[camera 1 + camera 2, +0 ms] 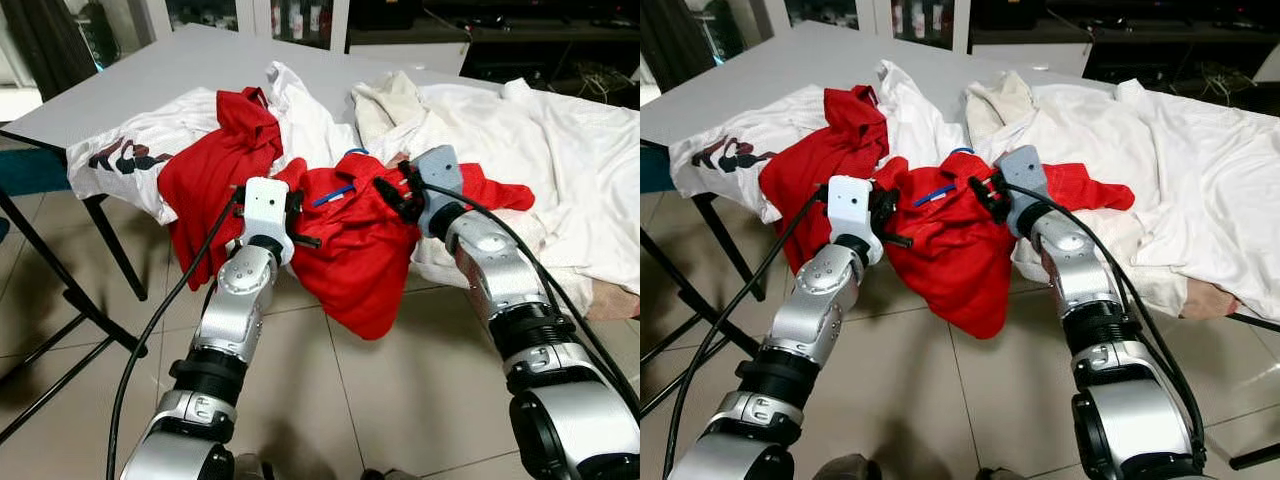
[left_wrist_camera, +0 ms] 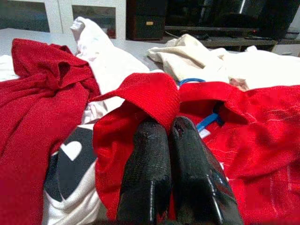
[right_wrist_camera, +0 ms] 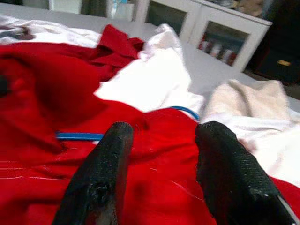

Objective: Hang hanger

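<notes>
A red shirt (image 1: 350, 250) hangs over the front edge of the grey table (image 1: 150, 70), with a blue hanger (image 1: 333, 194) inside its neck. The hanger's blue bar (image 3: 79, 136) and hook (image 3: 185, 111) peek out of the fabric. My left gripper (image 2: 165, 125) is shut, pinching a fold of the shirt's red collar edge at the shirt's left side. My right gripper (image 3: 164, 129) is open just above the shirt's right shoulder, its fingers (image 1: 402, 196) either side of red cloth near the hook.
A second red garment (image 1: 215, 160) and a white printed T-shirt (image 1: 120, 155) lie to the left. Heaped white and cream clothes (image 1: 560, 170) cover the table's right side. Black table legs (image 1: 70, 290) stand on the tiled floor at left.
</notes>
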You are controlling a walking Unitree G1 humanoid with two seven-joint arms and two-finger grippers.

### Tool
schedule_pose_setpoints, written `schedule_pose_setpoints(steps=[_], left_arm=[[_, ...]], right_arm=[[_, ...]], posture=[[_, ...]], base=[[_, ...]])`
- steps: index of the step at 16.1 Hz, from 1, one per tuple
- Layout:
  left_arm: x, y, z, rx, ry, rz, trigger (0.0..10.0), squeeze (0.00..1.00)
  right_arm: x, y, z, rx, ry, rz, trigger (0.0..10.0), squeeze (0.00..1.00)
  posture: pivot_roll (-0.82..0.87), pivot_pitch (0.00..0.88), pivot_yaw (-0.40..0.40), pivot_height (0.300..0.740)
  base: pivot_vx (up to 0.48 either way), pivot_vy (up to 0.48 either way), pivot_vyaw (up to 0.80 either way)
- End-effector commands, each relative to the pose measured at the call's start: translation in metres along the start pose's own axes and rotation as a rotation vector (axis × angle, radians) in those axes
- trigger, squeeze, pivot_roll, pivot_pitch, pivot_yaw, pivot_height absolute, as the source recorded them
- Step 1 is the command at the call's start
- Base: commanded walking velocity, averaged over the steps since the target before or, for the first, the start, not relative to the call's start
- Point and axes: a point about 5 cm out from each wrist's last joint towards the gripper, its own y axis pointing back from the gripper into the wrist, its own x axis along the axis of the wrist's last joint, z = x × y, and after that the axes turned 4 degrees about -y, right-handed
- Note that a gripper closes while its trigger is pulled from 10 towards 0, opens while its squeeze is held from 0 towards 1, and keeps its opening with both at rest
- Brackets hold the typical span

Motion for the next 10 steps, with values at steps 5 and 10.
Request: schedule_pose_setpoints(steps=[5,10], left_arm=[[0.003,-0.003,-0.001,0.0,0.016,0.008,10.0,0.0],[0.002,-0.004,0.0,0.004,0.029,-0.001,10.0,0.0]], right_arm=[[-0.002,0.0,-0.025,0.202,0.05,-0.012,10.0,0.0],[-0.002,0.0,-0.031,0.261,0.12,-0.03,10.0,0.0]], posture=[[0.08,0.003,-0.016,0.74],[0.08,0.0,-0.019,0.74]], base=[[0.0,0.0,0.0],[0.0,0.0,0.0]])
